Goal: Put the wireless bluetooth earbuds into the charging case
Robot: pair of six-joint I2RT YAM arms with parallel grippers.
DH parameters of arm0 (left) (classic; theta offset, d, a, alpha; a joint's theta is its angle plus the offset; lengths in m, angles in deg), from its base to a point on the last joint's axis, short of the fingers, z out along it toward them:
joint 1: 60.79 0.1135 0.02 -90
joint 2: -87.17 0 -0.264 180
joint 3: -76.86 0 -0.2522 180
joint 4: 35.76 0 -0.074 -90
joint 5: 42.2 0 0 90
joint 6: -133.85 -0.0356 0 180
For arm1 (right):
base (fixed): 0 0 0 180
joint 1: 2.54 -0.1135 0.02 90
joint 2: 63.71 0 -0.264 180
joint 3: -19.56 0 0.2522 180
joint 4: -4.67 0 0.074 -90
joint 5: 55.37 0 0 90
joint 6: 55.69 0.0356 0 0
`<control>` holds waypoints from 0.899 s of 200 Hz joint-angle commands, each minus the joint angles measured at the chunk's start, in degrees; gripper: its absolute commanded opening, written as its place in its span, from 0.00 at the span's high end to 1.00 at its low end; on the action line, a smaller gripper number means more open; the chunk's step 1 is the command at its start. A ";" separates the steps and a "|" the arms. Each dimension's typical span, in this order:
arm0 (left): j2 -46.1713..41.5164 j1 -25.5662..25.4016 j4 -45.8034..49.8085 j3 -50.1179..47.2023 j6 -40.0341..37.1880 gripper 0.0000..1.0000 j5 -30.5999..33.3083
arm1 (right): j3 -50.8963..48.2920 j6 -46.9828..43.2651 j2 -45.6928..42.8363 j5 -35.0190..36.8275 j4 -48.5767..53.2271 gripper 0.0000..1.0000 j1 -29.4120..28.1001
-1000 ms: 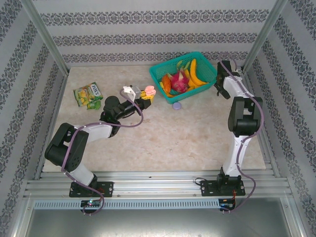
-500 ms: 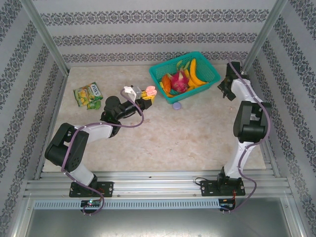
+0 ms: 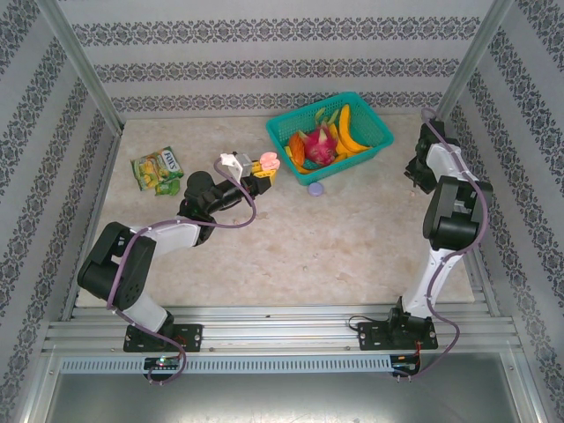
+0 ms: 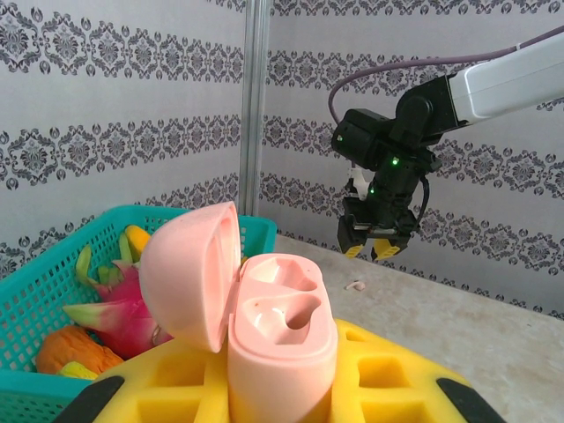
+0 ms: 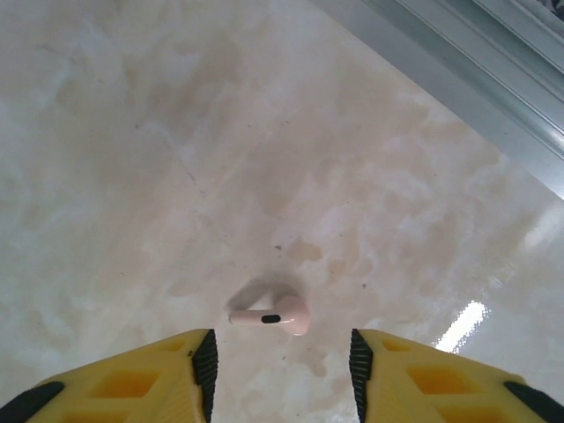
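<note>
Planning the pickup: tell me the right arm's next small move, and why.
Probably lower the right gripper straight down: its jaws are open, and the pink earbud lies on the table, lined up with the gap between them but untouched.

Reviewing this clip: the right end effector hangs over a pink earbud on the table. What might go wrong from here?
1. The pink earbud lies flat on the smooth table beneath the open right end effector; closing may flick it away or pinch it crookedly.
2. The pink case, lid open, is gripped by the left end effector alone; pushing the bud in could tilt it.
3. Its shaped sockets look snug; a skewed bud may not seat.
</note>
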 commanded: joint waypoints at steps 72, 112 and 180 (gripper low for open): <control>0.17 -0.51 -0.95 2.70 -0.81 1.00 -0.52 | 20.89 -9.06 11.22 7.31 18.65 0.59 -0.39; 1.42 -0.51 -1.13 3.68 -0.99 1.00 -0.49 | 32.13 -12.52 17.43 10.00 27.78 0.56 -1.37; 4.64 -0.43 -4.60 5.05 0.91 1.00 -1.19 | 37.39 -15.85 21.63 10.82 34.20 0.51 -2.08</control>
